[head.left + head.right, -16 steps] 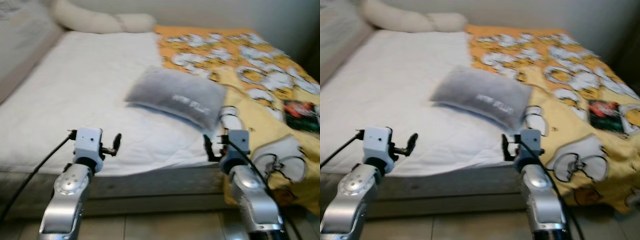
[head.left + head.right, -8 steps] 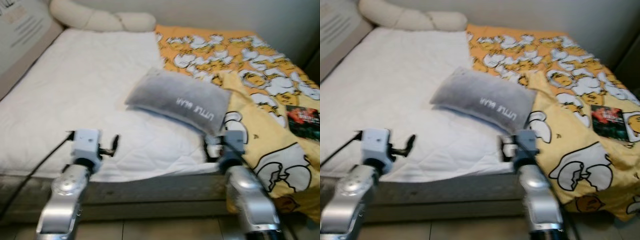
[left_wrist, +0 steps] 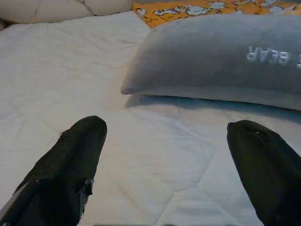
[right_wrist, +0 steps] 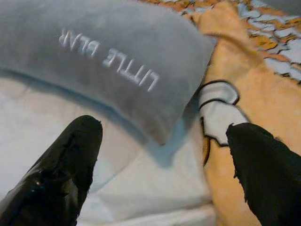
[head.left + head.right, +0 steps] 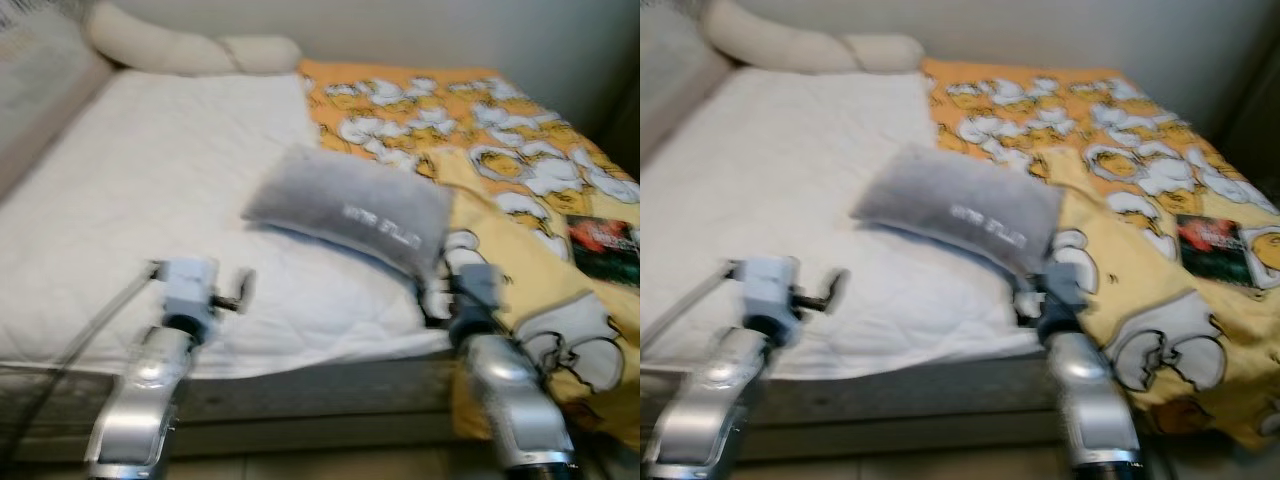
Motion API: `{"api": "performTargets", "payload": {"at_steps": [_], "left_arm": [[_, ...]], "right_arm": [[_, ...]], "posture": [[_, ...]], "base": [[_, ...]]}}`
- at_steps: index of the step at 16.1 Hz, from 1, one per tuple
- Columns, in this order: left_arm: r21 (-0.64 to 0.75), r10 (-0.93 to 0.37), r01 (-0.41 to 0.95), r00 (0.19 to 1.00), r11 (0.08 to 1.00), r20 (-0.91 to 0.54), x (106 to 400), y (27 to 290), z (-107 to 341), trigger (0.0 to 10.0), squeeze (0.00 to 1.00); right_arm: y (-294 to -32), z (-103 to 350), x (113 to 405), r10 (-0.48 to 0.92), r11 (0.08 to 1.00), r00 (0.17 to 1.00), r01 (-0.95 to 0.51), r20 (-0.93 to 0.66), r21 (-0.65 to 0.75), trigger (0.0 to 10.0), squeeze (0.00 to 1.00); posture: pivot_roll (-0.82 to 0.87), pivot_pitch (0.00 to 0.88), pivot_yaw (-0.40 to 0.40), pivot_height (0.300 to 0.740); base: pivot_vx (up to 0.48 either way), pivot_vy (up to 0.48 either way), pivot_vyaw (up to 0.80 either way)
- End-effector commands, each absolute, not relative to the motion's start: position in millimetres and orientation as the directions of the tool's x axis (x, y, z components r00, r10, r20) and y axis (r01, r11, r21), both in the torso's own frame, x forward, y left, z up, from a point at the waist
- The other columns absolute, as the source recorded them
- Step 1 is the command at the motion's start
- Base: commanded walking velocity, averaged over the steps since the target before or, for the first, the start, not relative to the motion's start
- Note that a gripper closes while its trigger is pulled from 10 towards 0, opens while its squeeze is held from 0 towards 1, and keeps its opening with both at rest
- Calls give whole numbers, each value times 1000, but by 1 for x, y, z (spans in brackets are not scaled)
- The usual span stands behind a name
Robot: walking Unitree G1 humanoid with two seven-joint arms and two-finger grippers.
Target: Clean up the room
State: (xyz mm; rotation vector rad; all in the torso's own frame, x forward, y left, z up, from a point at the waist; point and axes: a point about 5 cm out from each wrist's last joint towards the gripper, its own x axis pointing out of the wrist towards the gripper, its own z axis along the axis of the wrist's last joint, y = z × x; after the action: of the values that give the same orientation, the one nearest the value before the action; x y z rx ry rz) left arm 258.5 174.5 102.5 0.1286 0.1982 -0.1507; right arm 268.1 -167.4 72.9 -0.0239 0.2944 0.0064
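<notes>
Grey plush pillow (image 5: 348,212), oblong, stitched "LITTLE BEAR", lies on the white quilted mattress (image 5: 150,190) beside a yellow cartoon-print blanket (image 5: 520,190). Right gripper (image 4: 162,155) hovers just short of its near corner, fingers spread wide. Left gripper (image 3: 164,155), also wide, hovers over bare mattress nearby.

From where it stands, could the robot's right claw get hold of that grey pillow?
Probably yes. The right claw is open and points at the grey pillow's near corner, with bare white mattress pad and yellow blanket between them and nothing in the way.
</notes>
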Motion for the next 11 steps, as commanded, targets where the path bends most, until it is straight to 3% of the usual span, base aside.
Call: {"api": "performTargets", "payload": {"at_steps": [1,11], "left_arm": [[129,-114,140,975,982,-192,260,183,107,10000,0],[130,-121,147,974,981,-189,260,181,106,10000,0]], "right_arm": [[-157,78,272,39,999,962,-41,-269,-3,10000,0],[-158,79,273,36,999,964,-39,-263,-7,10000,0]], "posture": [[77,0,-36,740],[72,0,-40,740]], "base": [[296,0,0],[305,0,0]]}}
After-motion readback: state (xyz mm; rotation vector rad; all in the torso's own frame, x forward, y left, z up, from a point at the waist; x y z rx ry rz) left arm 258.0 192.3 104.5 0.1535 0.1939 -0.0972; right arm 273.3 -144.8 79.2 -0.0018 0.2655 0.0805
